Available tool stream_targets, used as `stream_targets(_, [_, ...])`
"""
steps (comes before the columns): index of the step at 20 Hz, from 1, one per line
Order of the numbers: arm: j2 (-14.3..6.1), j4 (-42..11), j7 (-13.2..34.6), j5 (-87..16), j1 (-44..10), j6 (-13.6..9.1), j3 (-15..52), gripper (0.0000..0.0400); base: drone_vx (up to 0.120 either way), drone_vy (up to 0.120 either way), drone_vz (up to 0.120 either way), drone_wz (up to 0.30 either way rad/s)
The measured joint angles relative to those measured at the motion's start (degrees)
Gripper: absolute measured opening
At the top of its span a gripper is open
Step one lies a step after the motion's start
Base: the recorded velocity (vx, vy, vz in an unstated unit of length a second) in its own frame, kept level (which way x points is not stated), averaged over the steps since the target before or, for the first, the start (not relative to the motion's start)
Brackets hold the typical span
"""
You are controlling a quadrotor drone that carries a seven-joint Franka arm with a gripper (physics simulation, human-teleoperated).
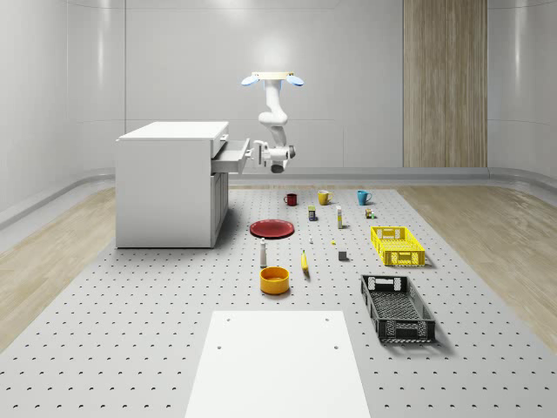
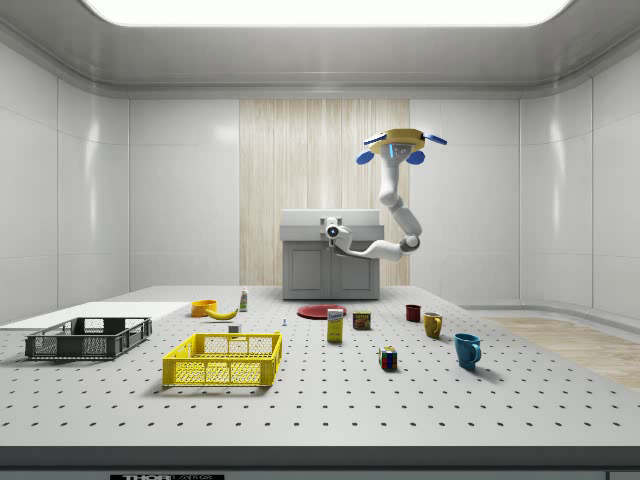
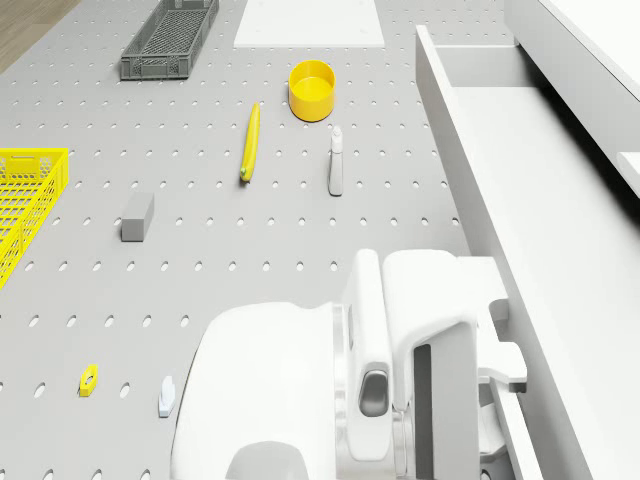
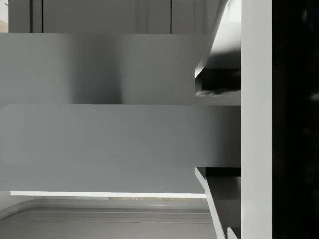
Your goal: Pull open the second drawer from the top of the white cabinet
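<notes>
— White cabinet point(image 1: 170, 187), left of centre in the whole-scene view; its drawer point(image 1: 233, 155) sticks out.
— Rigid, probably slides easily. Gripper point(image 1: 258, 153) at its handle, drone point(image 1: 272, 79) hovering above; finger opening unclear.

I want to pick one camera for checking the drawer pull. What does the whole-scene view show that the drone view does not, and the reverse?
Only the whole-scene view takes in the drone hovering beside the white cabinet, with the arm reaching down to put the gripper at the front of the pulled-out drawer; it also has the red plate and the mugs. Only the drone view looks down into the open drawer from above. Both show the yellow bowl, banana, yellow crate and black crate.
</notes>
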Motion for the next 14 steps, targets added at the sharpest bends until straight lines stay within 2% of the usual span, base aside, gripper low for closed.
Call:
stream_targets(1, [0.19, -0.18, -1.85, -0.23, -0.06, -0.50, -0.74, 0.0186, 0.000, 0.000, 0.000, 0.000])
stream_targets(5, [0.02, 0.17, -0.75, -2.06, -0.45, -2.31, -3.05, 0.0174, 0.000, 0.000, 0.000, 0.000])
stream_targets(6, [-0.52, 0.71, 1.38, -3.12, -0.39, -2.63, -3.56, 0.0224, 0.000, 0.000, 0.000, 0.000])
stream_targets(8, [-1.56, 1.73, 4.16, -5.60, 0.02, -3.13, -4.89, 0.0296, 0.000, 0.000, 0.000, 0.000])
stream_targets(11, [-1.40, 1.78, 2.00, -6.77, 0.38, -4.24, -7.30, 0.0241, 0.000, 0.000, 0.000, 0.000])
stream_targets(14, [-1.22, 2.10, 0.98, -7.90, 0.64, -5.50, -9.53, 0.0208, 0.000, 0.000, 0.000, 0.000])
